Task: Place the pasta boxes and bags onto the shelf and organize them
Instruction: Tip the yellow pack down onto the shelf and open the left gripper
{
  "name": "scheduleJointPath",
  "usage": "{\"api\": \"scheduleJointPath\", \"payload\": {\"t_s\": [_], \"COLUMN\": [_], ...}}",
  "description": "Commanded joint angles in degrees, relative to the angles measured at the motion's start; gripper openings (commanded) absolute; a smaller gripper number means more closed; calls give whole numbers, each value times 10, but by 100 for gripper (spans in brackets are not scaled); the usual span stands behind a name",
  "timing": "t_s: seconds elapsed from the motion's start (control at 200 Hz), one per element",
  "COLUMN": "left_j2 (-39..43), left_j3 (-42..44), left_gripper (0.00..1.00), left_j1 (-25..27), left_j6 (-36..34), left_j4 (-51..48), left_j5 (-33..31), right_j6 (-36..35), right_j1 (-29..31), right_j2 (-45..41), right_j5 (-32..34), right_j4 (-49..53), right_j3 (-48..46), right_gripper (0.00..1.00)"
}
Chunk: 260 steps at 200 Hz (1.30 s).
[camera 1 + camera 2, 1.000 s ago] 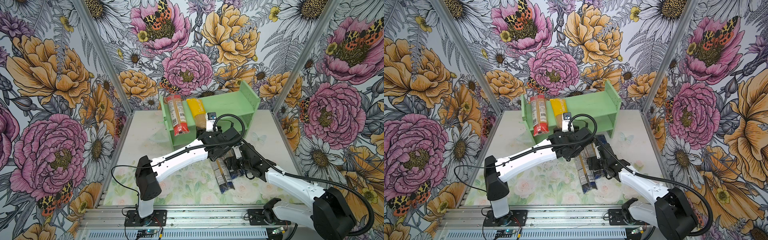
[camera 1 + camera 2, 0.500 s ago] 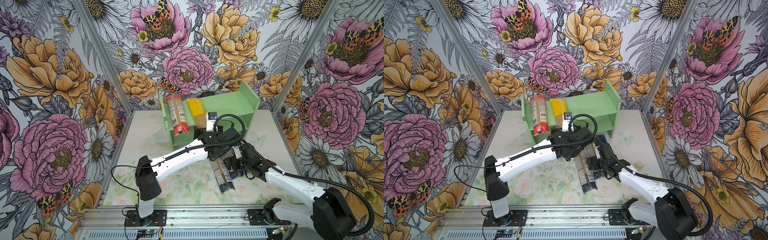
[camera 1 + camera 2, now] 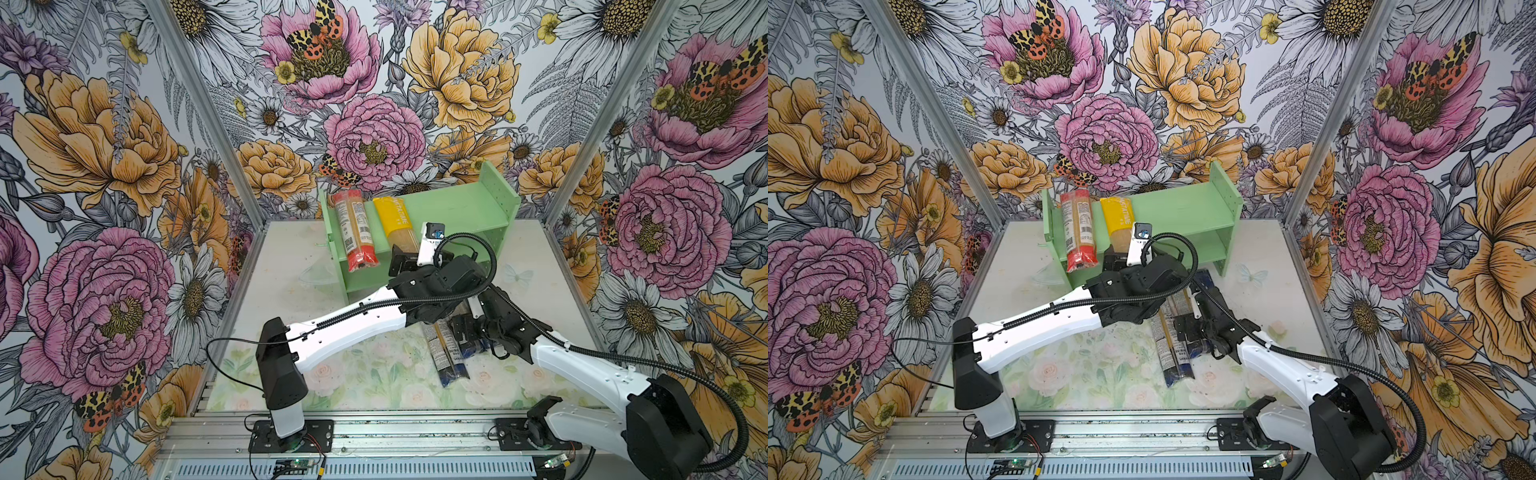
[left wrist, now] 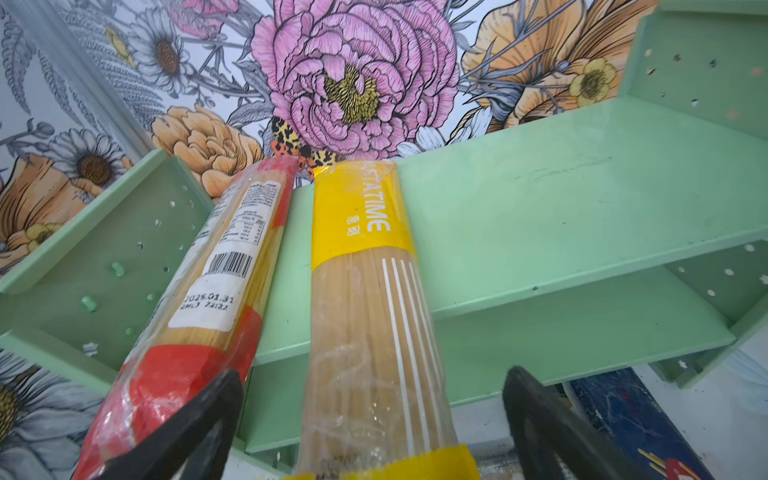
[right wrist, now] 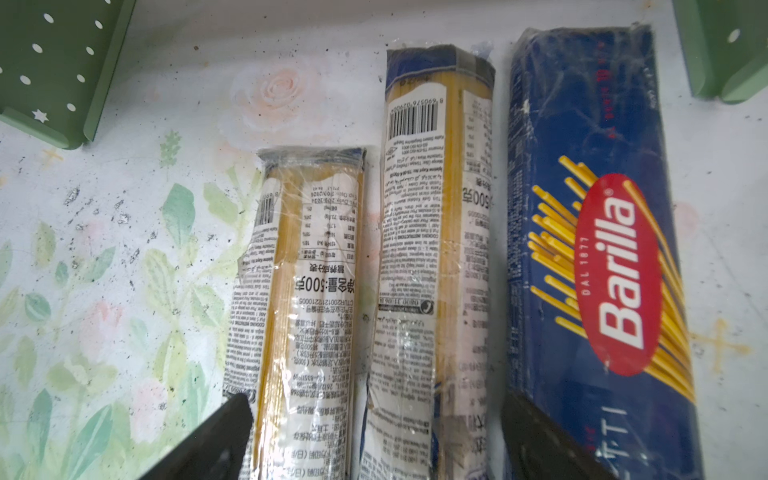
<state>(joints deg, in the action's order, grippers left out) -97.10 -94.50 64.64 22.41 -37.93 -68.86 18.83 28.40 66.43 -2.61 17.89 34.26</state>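
Two-arm stocking of pasta onto a mint-green shelf (image 3: 457, 208), set at the middle of the far edge of the tabletop (image 3: 282, 274). On the top tier, toward its left end: a red-ended clear bag (image 3: 355, 230) and a yellow bag (image 3: 395, 216), side by side, near ends overhanging the front edge. Left gripper (image 4: 372, 382) at the yellow bag's near end, jaws spread wide to either side with gaps showing, gripping nothing. Judged as the yellow bag's placing still under way.

Right gripper (image 5: 376, 405) low over the tabletop in front of the shelf, jaws also wide apart and empty, bracketing two blue-ended clear bags (image 5: 432, 249) lying parallel. Dark blue Barilla box (image 5: 590, 249) just beside them. Contact with the bags not clear. Probably lining up the next pick: calls for centring on one bag only, closing across its narrow width, then lifting clear of the left arm crossing above.

Readable: "ASTATIME" in white on the yellow band. Barcode and "2025.01.31" on the red bag's white label. "Barilla" and "DAL 1877" in a red oval. "500" and barcodes amid small print on the clear bags.
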Motion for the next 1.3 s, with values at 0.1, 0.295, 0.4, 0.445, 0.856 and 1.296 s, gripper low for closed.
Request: {"api": "scheduleJointPath", "payload": {"t_s": [0.1,0.295,0.4,0.445,0.856,1.296], "left_j2": [118,122,133,140,194,196], "left_j3": [153,151,181,199,316,393], "left_gripper": [99,99,99,99,99,98], "left_j1": [-15,-33,-40,-44,-95,-148], "left_j6": [-129,-164,-194,-205,-208,-211], "left_j4": [323,291,327,348,416,465], "left_j5": [90,100,139,161,338,446], "right_j6": [4,2,4,4,14,41], "right_j1": [-5,-6,-6,-6,-6,-5], "right_j2": [-15,-10,-9,-9,-19,-38], "right_j5": [17,18,18,19,6,15], "right_j4": [11,17,22,24,37,36], "right_j3": [24,38,43,45,40,3], "right_gripper": [96,96,96,96,97,98]}}
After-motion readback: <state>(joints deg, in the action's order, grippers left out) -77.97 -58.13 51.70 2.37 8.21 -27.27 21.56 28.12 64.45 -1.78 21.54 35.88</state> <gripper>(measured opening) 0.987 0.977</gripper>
